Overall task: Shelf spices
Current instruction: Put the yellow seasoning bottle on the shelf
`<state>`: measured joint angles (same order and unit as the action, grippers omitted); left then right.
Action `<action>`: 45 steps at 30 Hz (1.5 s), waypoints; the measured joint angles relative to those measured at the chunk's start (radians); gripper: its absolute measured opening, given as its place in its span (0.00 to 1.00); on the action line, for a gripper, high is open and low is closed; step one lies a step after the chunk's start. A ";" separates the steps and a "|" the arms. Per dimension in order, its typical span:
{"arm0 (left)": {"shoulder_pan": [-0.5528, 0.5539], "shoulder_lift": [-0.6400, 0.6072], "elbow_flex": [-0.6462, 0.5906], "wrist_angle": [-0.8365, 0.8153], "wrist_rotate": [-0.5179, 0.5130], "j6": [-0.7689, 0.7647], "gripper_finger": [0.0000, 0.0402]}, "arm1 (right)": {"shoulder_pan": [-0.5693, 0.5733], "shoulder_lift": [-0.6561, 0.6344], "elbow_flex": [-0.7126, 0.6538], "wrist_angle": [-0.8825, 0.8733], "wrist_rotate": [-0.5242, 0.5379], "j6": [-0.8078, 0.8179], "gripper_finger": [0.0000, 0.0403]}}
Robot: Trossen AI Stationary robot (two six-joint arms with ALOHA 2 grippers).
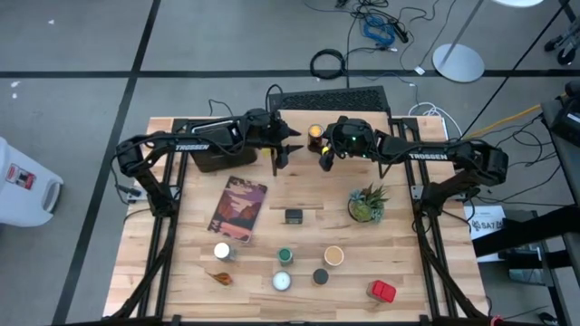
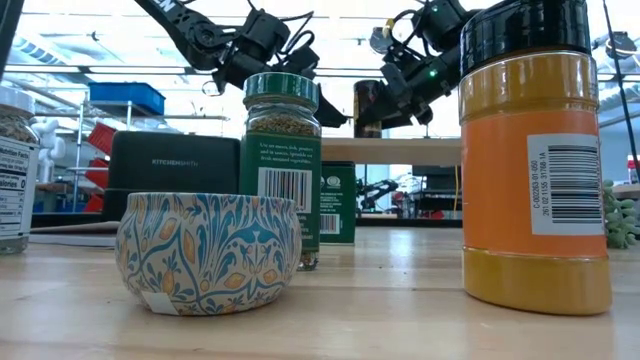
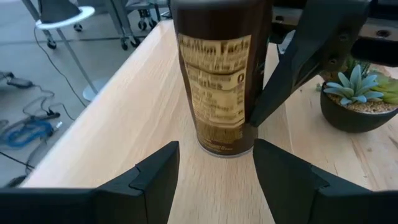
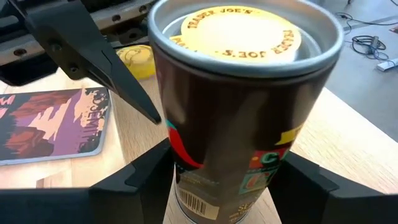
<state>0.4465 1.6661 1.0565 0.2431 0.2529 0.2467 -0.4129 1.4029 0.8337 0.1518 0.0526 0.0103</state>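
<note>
A tall brown spice jar (image 1: 314, 136) with a yellow lid (image 4: 239, 31) stands upright on its base on the shelf's light wooden top (image 3: 124, 124). My right gripper (image 4: 227, 186) comes at the jar from the table's right, and its open fingers flank the jar's lower part. My left gripper (image 3: 214, 180) hovers open on the jar's left side, short of it, with nothing between its fingers. Several other spices stand on the table near its front edge, among them a green-topped jar (image 1: 285, 255), a tan-topped one (image 1: 333, 256) and a red one (image 1: 381, 291). My right gripper has one finger (image 4: 149, 180) on each side of the jar's lower wall (image 4: 186, 186), slanting down from the table's right. The walls lie very close to the fingers; I cannot tell whether they touch. The jar stands upright on the shelf top.
A reddish book (image 1: 238, 208), a small dark box (image 1: 293, 215) and a potted plant (image 1: 367, 204) lie in front of the shelf. The black toaster (image 1: 213, 156) stands under the left arm. Bare wood shows between the book and the plant.
</note>
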 joint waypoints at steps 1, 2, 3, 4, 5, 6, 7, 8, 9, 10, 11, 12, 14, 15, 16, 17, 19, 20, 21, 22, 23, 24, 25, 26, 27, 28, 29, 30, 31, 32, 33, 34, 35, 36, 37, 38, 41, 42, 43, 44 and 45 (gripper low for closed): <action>0.000 -0.007 0.000 0.002 0.000 0.002 0.54 | 0.000 -0.004 0.000 0.000 0.000 -0.001 0.55; 0.000 -0.013 0.000 0.001 -0.001 0.002 0.54 | 0.000 -0.009 0.000 0.000 0.002 -0.004 0.55; 0.000 -0.016 0.001 0.001 -0.002 0.003 0.54 | 0.000 -0.015 0.000 0.000 0.003 -0.006 0.55; -0.001 -0.019 0.001 0.001 -0.003 0.002 0.54 | 0.000 -0.020 0.000 0.001 0.005 -0.010 0.55; -0.002 -0.023 0.001 -0.003 -0.004 0.002 0.54 | 0.000 -0.026 0.000 0.000 0.006 -0.012 0.55; -0.002 -0.027 0.001 -0.010 -0.004 0.003 0.54 | 0.000 -0.032 0.000 -0.002 0.006 -0.013 0.55; -0.003 -0.029 0.001 -0.010 -0.004 0.003 0.54 | 0.000 -0.038 0.000 -0.005 0.007 -0.013 0.55; -0.004 -0.030 0.001 -0.011 -0.004 0.003 0.54 | 0.000 -0.046 0.000 -0.007 0.007 -0.014 0.55; -0.004 -0.030 0.001 -0.017 -0.004 0.003 0.54 | 0.000 -0.053 0.000 -0.013 0.007 -0.014 0.55; -0.005 -0.030 0.001 -0.028 -0.004 0.003 0.54 | 0.000 -0.060 0.000 -0.015 0.007 -0.015 0.55; -0.005 -0.030 0.001 -0.034 -0.004 0.003 0.54 | 0.000 -0.066 0.000 -0.018 0.007 -0.016 0.55; -0.005 -0.029 0.001 -0.037 -0.004 0.003 0.54 | 0.000 -0.072 0.000 -0.027 0.007 -0.017 0.55; -0.004 -0.030 0.001 -0.040 -0.004 0.004 0.54 | 0.000 -0.085 0.000 -0.038 0.007 -0.020 0.55; -0.004 -0.030 0.001 -0.044 -0.004 0.003 0.54 | 0.000 -0.091 0.000 -0.044 0.007 -0.023 0.55; -0.004 -0.030 0.001 -0.047 -0.004 0.003 0.54 | 0.000 -0.097 0.000 -0.049 0.006 -0.023 0.55; -0.004 -0.030 0.001 -0.047 -0.004 0.003 0.54 | 0.001 -0.103 0.000 -0.058 0.007 -0.023 0.55; -0.005 -0.030 0.001 -0.045 -0.004 0.004 0.54 | 0.000 -0.113 0.000 -0.068 0.004 -0.027 0.55; -0.005 -0.030 0.001 -0.045 -0.004 0.004 0.54 | 0.000 -0.119 0.000 -0.076 0.002 -0.032 0.55; -0.005 -0.030 0.001 -0.045 -0.004 0.004 0.54 | 0.001 -0.125 0.000 -0.078 0.001 -0.036 0.55; -0.005 -0.030 0.001 -0.046 -0.004 0.004 0.54 | 0.001 -0.131 0.000 -0.084 -0.001 -0.038 0.55; -0.005 -0.030 0.001 -0.046 -0.004 0.004 0.54 | 0.001 -0.136 0.000 -0.096 -0.002 -0.043 0.55; -0.005 -0.030 0.001 -0.045 -0.004 0.004 0.54 | 0.001 -0.139 0.000 -0.105 -0.002 -0.050 0.55; -0.005 -0.030 0.001 -0.046 -0.004 0.004 0.54 | 0.001 -0.143 0.000 -0.118 -0.002 -0.052 0.55; -0.005 -0.030 0.001 -0.046 -0.004 0.007 0.54 | 0.001 -0.146 0.000 -0.132 -0.003 -0.056 0.55; -0.005 -0.030 0.001 -0.047 -0.004 0.013 0.54 | 0.001 -0.147 0.000 -0.137 -0.005 -0.061 0.55; -0.005 -0.030 0.001 -0.050 -0.004 0.021 0.54 | 0.002 -0.147 0.000 -0.141 -0.008 -0.064 0.55; -0.005 -0.030 0.001 -0.051 -0.004 0.023 0.54 | 0.002 -0.147 0.000 -0.151 -0.012 -0.066 0.55; -0.005 -0.030 0.001 -0.051 -0.004 0.023 0.54 | 0.002 -0.147 0.000 -0.160 -0.023 -0.067 0.55; -0.005 -0.030 0.001 -0.052 -0.004 0.024 0.54 | 0.002 -0.147 0.000 -0.162 -0.034 -0.067 0.55; -0.005 -0.030 0.001 -0.052 -0.004 0.024 0.54 | 0.003 -0.147 0.000 -0.162 -0.038 -0.068 0.55; -0.005 -0.031 0.001 -0.052 -0.003 0.024 0.54 | 0.002 -0.147 0.000 -0.164 -0.047 -0.067 0.55; -0.005 -0.031 0.001 -0.054 0.000 0.024 0.54 | 0.002 -0.147 0.000 -0.164 -0.055 -0.068 0.54; -0.005 -0.035 0.001 -0.061 0.003 0.024 0.54 | 0.003 -0.147 0.000 -0.165 -0.058 -0.068 0.54; -0.005 -0.040 0.001 -0.072 0.004 0.024 0.54 | 0.003 -0.147 0.000 -0.167 -0.059 -0.072 0.53; -0.005 -0.045 0.001 -0.078 0.005 0.024 0.54 | 0.003 -0.147 0.000 -0.168 -0.059 -0.074 0.52; -0.005 -0.052 0.001 -0.084 0.009 0.024 0.54 | 0.003 -0.147 0.000 -0.170 -0.059 -0.077 0.52; -0.006 -0.080 0.001 -0.114 0.027 0.025 0.54 | 0.003 -0.147 0.000 -0.175 -0.059 -0.080 0.50; -0.008 -0.092 0.001 -0.119 0.029 0.025 0.54 | 0.003 -0.147 0.000 -0.175 -0.059 -0.083 0.49; -0.010 -0.102 0.001 -0.122 0.030 0.026 0.54 | 0.003 -0.147 0.000 -0.174 -0.057 -0.083 0.49; -0.013 -0.113 0.001 -0.124 0.031 0.025 0.54 | 0.003 -0.147 0.000 -0.174 -0.054 -0.083 0.49; -0.016 -0.123 0.001 -0.127 0.031 0.025 0.54 | 0.001 -0.147 0.000 -0.174 -0.051 -0.084 0.48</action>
<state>0.4305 1.5432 1.0575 0.1163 0.2836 0.2718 -0.4116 1.2564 0.8337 -0.0219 0.0013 -0.0736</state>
